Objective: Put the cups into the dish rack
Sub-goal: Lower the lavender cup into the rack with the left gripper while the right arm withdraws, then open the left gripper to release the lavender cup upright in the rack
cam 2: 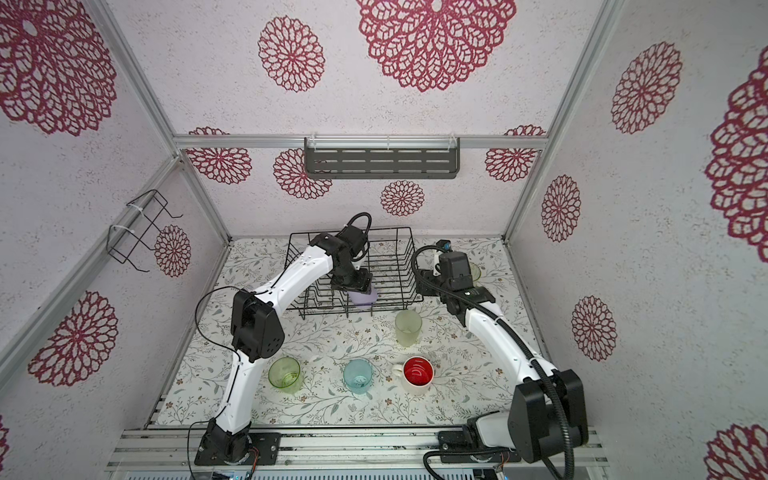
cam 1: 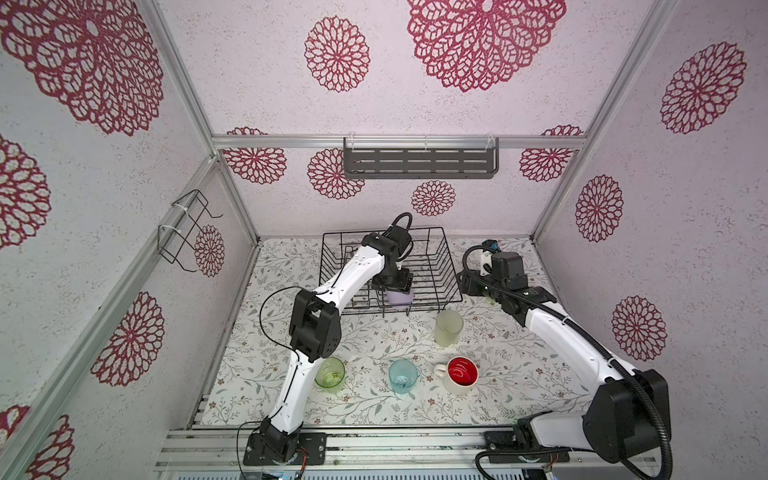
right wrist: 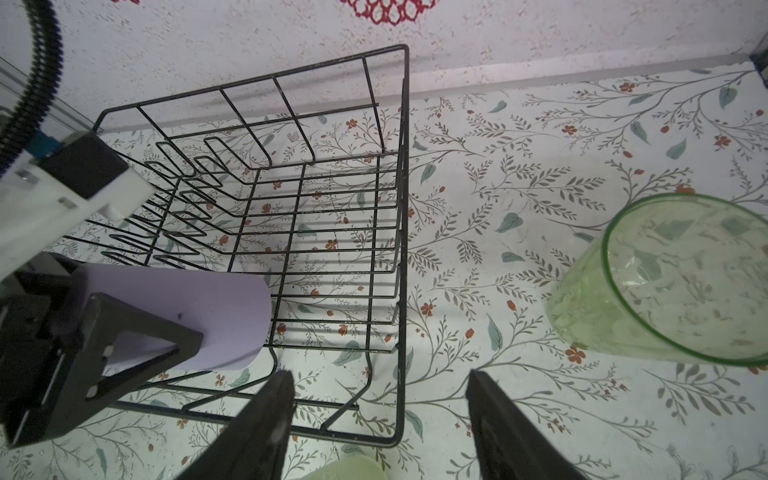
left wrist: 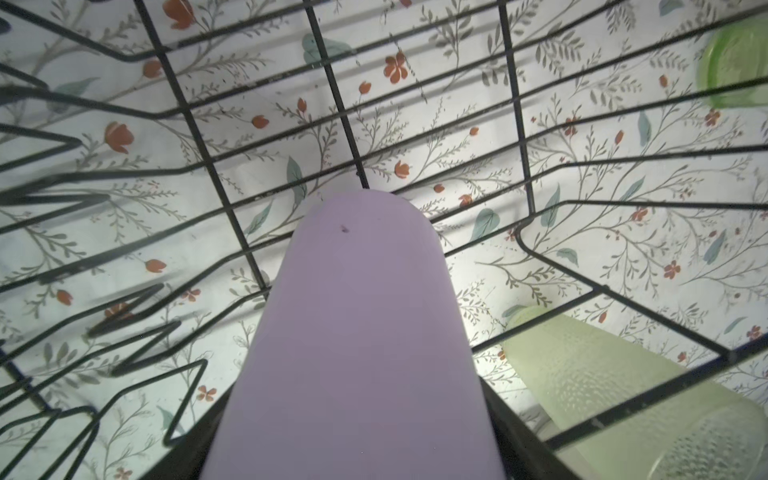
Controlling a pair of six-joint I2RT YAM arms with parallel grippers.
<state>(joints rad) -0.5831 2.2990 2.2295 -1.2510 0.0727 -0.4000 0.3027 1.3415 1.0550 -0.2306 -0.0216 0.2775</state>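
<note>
1. The lilac opaque tumbler (left wrist: 357, 332) is gripped by the left gripper (cam 1: 392, 286); the jaws are set wide around its body, and one black triangular finger (right wrist: 141, 340) is seen pressed on its side
2. The tumbler is located inside the large rectangular black wire dish rack (cam 1: 438, 266), at the front edge, to the right of the upright plate-slot dividers (right wrist: 183, 195); whether it is upright or tilted, and whether the rack floor is touched, cannot be told
3. The right gripper (right wrist: 379, 376) is seen with its jaws well apart and nothing between them; it is positioned over the table near the rack's front right corner, apart from every cup
4. One clear-green glass (right wrist: 673, 282) is stood upright on the floral-printed table (cam 1: 374, 409), near the rack on its right side; it is largely hidden by the right arm (cam 1: 561, 332) in both top views
5. The frosted pale-green tumbler (cam 1: 449, 328) is stood on the table just in front of the rack's front right corner, outside the wires
6. Three cups are lined up in a row near the table's front edge, well apart from the rack: the second clear-green glass (cam 1: 330, 372) just beside the left arm (cam 1: 299, 374), the light-blue translucent cup (cam 1: 403, 376) in the middle, the cream mug (cam 1: 461, 374) with red interior on the right, its handle turned toward the blue cup
7. Five cups are counted on the table outside the rack
</note>
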